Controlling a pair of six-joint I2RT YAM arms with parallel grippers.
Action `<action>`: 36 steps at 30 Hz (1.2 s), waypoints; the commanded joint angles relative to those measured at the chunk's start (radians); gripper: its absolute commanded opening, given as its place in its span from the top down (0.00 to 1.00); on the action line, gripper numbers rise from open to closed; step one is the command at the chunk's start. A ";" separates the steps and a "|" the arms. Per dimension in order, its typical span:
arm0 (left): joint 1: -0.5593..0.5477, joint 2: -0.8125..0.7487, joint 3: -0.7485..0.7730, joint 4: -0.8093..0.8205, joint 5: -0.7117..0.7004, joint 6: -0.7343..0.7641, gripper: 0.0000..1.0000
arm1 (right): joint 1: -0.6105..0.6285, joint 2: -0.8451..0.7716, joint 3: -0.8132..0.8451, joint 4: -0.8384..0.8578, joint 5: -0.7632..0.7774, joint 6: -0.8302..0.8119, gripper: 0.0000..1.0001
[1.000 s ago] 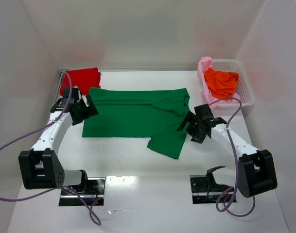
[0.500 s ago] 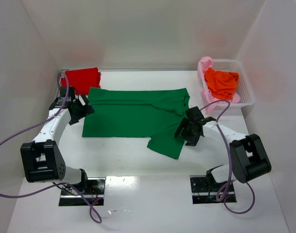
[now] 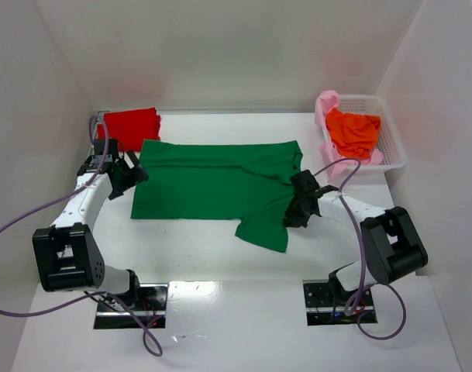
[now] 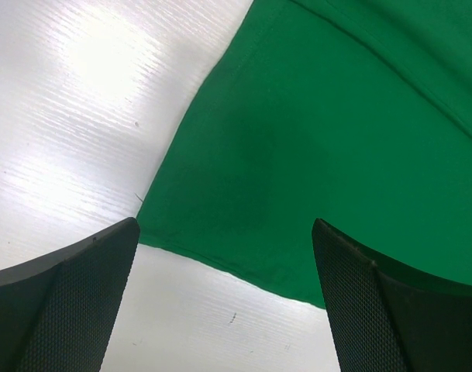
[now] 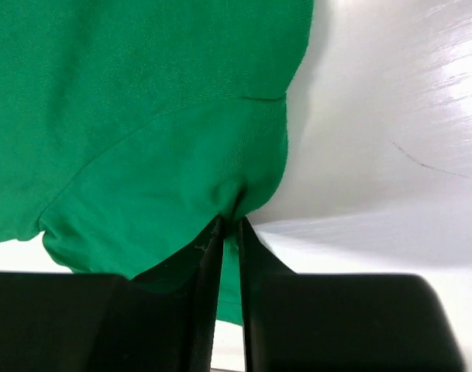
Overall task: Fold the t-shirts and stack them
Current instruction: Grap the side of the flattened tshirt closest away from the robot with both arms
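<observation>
A dark green t-shirt (image 3: 212, 184) lies spread across the table's middle, one sleeve (image 3: 267, 225) reaching toward the front. My right gripper (image 3: 294, 209) is shut on that sleeve's right edge; in the right wrist view green cloth (image 5: 166, 132) is pinched between its fingertips (image 5: 229, 221). My left gripper (image 3: 135, 172) stands open over the shirt's left edge, whose corner (image 4: 154, 221) lies between the wide-apart fingers (image 4: 73, 287). A folded red t-shirt (image 3: 131, 125) lies at the back left. Orange (image 3: 352, 130) and pale pink (image 3: 326, 108) t-shirts fill the basket.
The white mesh basket (image 3: 391, 143) stands at the back right against the wall. White walls close in the table on three sides. Purple cables loop from both arms. The arm bases sit at the near edge.
My right gripper moved left onto the green sleeve's edge and closed on the cloth. My left gripper shifted slightly to the left and stayed open.
</observation>
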 commanded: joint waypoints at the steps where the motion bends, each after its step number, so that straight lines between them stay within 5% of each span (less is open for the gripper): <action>1: 0.016 0.011 -0.020 -0.003 0.044 -0.046 0.02 | 0.011 -0.030 -0.001 -0.030 0.063 0.013 0.89; 9: 0.049 0.028 -0.121 0.051 0.132 -0.144 0.05 | 0.011 -0.068 -0.001 -0.033 0.063 0.033 0.92; 24: 0.049 0.080 -0.174 0.016 -0.050 -0.251 0.06 | -0.146 -0.130 0.011 -0.033 0.071 -0.017 0.92; 36: 0.044 0.050 -0.234 0.048 0.016 -0.242 0.14 | -0.146 -0.111 0.011 -0.002 0.040 -0.027 0.92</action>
